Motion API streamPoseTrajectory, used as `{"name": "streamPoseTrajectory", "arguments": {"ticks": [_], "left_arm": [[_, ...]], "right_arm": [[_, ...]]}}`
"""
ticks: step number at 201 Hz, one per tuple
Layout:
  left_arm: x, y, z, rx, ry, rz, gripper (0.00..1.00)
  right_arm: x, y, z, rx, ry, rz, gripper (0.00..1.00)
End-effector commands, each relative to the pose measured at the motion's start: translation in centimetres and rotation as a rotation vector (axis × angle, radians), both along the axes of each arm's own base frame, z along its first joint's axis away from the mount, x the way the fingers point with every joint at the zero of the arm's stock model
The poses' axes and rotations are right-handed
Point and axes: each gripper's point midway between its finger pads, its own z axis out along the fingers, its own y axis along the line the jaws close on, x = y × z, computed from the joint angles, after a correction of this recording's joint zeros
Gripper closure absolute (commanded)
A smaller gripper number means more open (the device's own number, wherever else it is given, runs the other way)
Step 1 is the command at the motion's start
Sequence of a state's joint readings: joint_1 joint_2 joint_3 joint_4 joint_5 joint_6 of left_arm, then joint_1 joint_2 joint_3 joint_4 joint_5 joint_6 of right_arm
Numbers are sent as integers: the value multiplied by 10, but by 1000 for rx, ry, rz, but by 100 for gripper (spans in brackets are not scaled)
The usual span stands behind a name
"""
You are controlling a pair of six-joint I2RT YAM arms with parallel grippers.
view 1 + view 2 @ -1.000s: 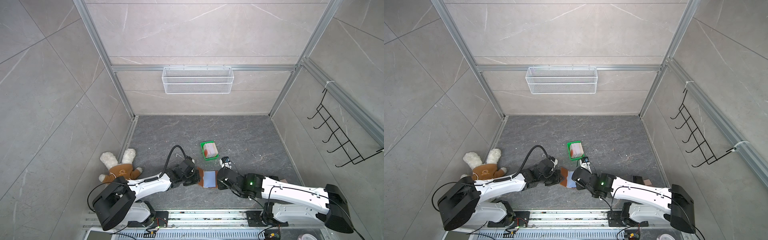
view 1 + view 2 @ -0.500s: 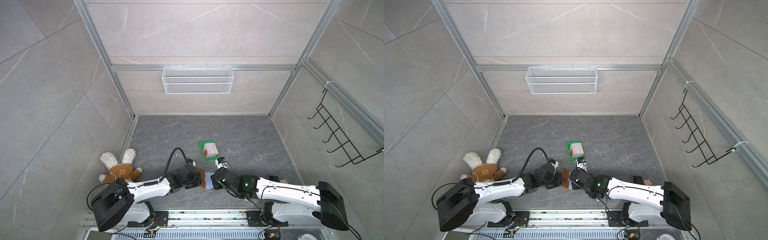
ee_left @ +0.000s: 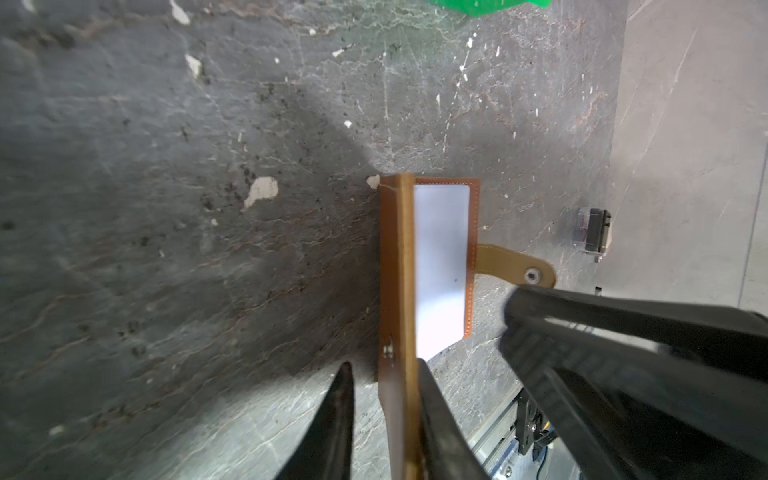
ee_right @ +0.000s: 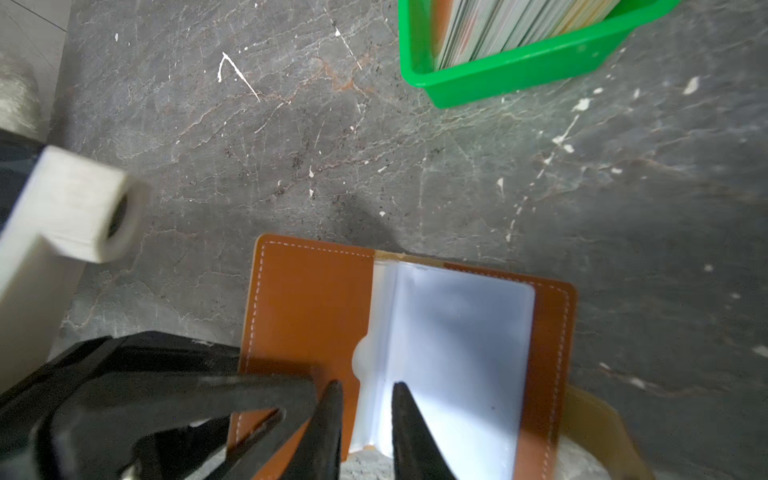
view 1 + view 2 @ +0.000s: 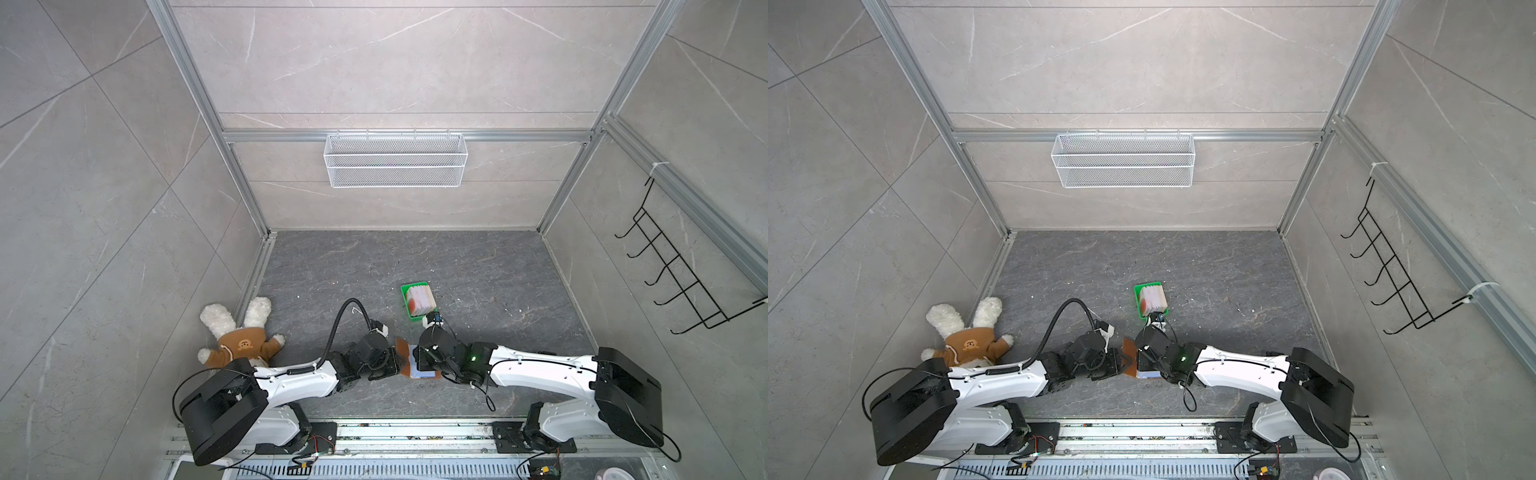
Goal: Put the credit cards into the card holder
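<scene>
Change vs. a sec ago: the left gripper (image 3: pixel 383 365), before shut tight on the raised cover (image 3: pixel 397 270) of the card holder (image 4: pixel 548 332), has let its jaws part a little. One finger (image 3: pixel 432 407) touches the cover and the other stands off w/ a clear gap, so the cover only leans there and is not clamped. The right gripper (image 4: pixel 365 384) has come in over the open holder. Its jaws are narrow, tips just over the clear sleeves (image 4: pixel 457 353) near the spine; nothing is plainly held, and I cannot tell if they touch the plastic. The card holder lies on the dark floor (image 4: pixel 291 145) at the front, between both arms, snap tab (image 3: pixel 515 266) lying flat. The credit cards (image 5: pixel 420 301) stand in the green tray (image 4: pixel 519 79), near the holder but apart; none is taken yet. My reading: opening is approx. done, but w/o a hold the cover may fall shut.
</scene>
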State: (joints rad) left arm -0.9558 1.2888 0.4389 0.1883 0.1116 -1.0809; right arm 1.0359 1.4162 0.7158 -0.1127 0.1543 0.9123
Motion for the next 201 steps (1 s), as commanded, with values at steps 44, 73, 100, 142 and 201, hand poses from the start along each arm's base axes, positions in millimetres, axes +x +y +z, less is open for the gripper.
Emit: {"name": "streamPoseTrajectory", "arguments": {"ticks": [44, 73, 100, 142, 201], "left_arm": [[-8, 5, 16, -45, -20, -26, 66], [-9, 10, 22, -47, -22, -28, 64], [-8, 10, 34, -45, -32, -35, 64], [-13, 23, 48, -16, -44, -30, 65], [-12, 20, 79, -43, -131, -85, 68]], "right_arm": [[2, 22, -11, 95, 56, 14, 81], [0, 18, -12, 99, 54, 10, 82], [-5, 22, -10, 107, 57, 39, 82], [-8, 30, -7, 110, 50, 79, 82], [-10, 38, -23, 75, 94, 93, 83]]}}
